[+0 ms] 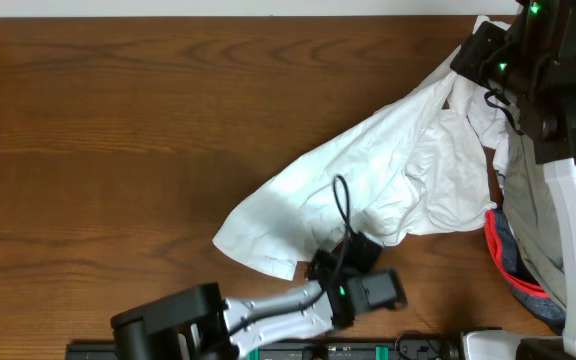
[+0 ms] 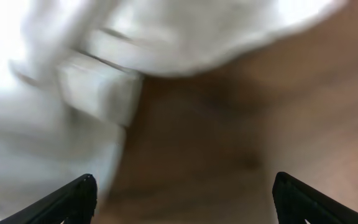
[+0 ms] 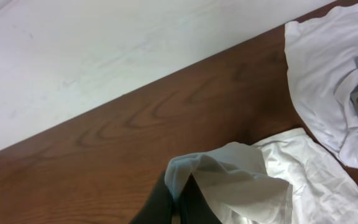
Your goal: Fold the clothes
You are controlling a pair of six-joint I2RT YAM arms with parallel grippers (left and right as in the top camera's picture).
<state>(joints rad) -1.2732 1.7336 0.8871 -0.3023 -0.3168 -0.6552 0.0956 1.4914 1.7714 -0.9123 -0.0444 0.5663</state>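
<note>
Overhead cam question: where's the white garment (image 1: 368, 190) lying?

— Sprawled diagonally from the far right corner toward the middle of the near edge. The right gripper (image 3: 178, 196) is clenched on a bunched fold of it up by that corner. The left gripper (image 2: 185, 202) sits at the cloth's near hem, fingers spread wide with only bare table (image 2: 229, 143) between them. That wrist view's blurry, though.
</note>
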